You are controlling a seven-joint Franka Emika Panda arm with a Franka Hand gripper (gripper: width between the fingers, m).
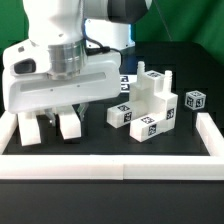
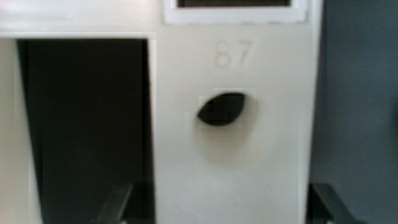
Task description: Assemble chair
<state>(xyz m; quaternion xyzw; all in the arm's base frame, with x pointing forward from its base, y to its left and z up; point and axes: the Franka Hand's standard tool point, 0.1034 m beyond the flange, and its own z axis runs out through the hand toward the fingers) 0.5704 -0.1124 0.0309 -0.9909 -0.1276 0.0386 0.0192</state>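
Note:
My gripper (image 1: 52, 116) is low over the black table at the exterior view's left, its big white hand covering most of what lies under it. In the wrist view my gripper (image 2: 224, 206) has a dark finger (image 2: 121, 205) on each side of a white chair part (image 2: 231, 150), a flat bar with a dark oval hole and a marker tag at one end. The jaws are shut on this bar. White ends of the part (image 1: 69, 125) show below the hand. A partly built white chair piece (image 1: 150, 105) with tags stands at the right, with a small tagged block (image 1: 195, 100) beside it.
A low white border wall (image 1: 110, 152) runs along the table's front and up both sides. A tagged white arm of the built piece lies nearest my hand. Black table shows in front of the parts.

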